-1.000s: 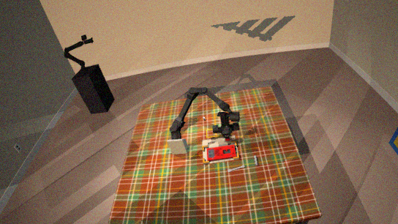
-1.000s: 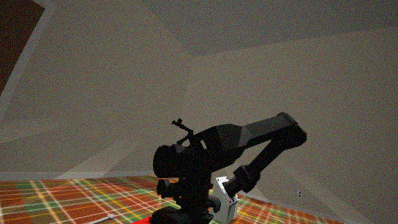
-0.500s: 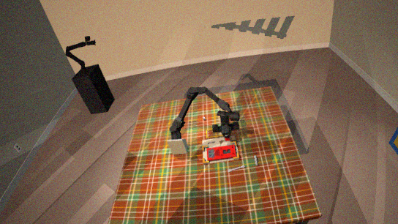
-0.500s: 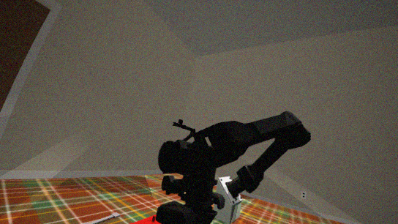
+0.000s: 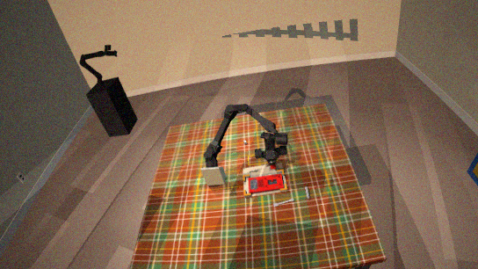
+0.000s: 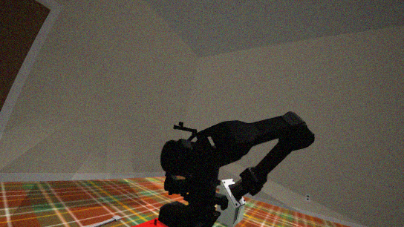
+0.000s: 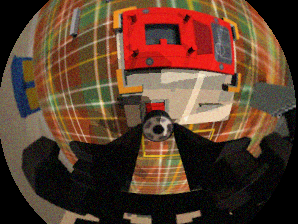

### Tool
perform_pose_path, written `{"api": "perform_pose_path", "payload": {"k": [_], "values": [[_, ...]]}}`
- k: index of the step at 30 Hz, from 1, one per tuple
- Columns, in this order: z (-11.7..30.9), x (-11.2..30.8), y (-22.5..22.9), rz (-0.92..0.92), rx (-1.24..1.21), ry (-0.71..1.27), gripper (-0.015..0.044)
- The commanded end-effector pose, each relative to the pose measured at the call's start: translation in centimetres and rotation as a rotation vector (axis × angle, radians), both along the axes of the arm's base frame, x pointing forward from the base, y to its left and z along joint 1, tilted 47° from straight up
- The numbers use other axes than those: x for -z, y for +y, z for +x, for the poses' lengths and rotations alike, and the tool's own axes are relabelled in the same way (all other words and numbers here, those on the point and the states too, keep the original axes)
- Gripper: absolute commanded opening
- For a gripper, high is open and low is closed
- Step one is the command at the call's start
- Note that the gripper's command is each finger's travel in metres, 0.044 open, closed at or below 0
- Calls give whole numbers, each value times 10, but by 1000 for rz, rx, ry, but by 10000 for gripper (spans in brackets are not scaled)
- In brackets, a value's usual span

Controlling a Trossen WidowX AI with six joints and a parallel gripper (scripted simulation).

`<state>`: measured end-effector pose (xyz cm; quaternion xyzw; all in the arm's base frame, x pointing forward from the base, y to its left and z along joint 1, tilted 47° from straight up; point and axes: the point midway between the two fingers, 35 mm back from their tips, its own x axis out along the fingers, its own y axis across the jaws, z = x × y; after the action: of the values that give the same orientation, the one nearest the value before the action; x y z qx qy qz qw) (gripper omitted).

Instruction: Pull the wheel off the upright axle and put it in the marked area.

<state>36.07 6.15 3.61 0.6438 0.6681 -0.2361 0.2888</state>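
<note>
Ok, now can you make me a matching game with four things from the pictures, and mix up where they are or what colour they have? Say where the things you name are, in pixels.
Things:
1. small round grey-and-black wheel (image 7: 166,131)
2. flat red panel (image 5: 278,182) (image 7: 200,61)
3. corner brackets (image 7: 122,82) of the frame around the red panel
4. black box-shaped stand (image 5: 110,103)

Places and colours:
A. orange
B. on the floor beyond the plaid-covered table (image 5: 184,229) (image 6: 74,193)
C. between the black gripper's (image 5: 271,163) (image 7: 158,129) fingers
D. on the plaid-covered table, with a dark rectangular window in it

Right pairs: 1-C, 2-D, 3-A, 4-B
</note>
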Motion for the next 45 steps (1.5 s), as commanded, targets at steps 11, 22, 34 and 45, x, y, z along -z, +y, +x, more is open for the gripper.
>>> {"api": "perform_pose_path", "payload": {"k": [11,22,34,45], "values": [[0,-4,-6,0,6,-2,0],[0,-7,-9,1,7,-3,0],[0,-9,-12,1,8,-3,0],[0,-12,-14,2,9,-3,0]]}}
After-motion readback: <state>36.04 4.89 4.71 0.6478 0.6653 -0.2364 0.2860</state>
